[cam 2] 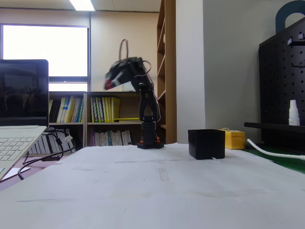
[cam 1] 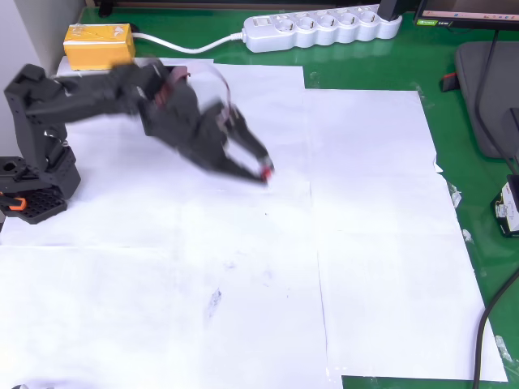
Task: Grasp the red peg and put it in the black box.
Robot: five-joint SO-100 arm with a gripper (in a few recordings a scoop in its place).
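Overhead view: black arm (cam 1: 122, 97) reaches right from its base (cam 1: 32, 190) at the left edge, blurred by motion, over white paper sheets (cam 1: 365, 243) on a green table (cam 1: 365, 77). Gripper (cam 1: 261, 168) sits at the tip, fingers drawn close together with the red peg (cam 1: 266, 172) pinched between them as a small red spot; blur makes the exact finger gap hard to read. Yellow block (cam 1: 99, 44) lies far left, white power strip (cam 1: 320, 28) along the far edge. Fixed view: arm is raised high above the table, gripper (cam 2: 110, 83) pointing left with a reddish tip, blurred. The black box (cam 2: 206, 143) stands upright on the paper, right of the base and well apart from the gripper, yellow block (cam 2: 234, 139) just behind it. Laptop (cam 2: 21, 119) at left, bookshelf (cam 2: 102, 117) behind.
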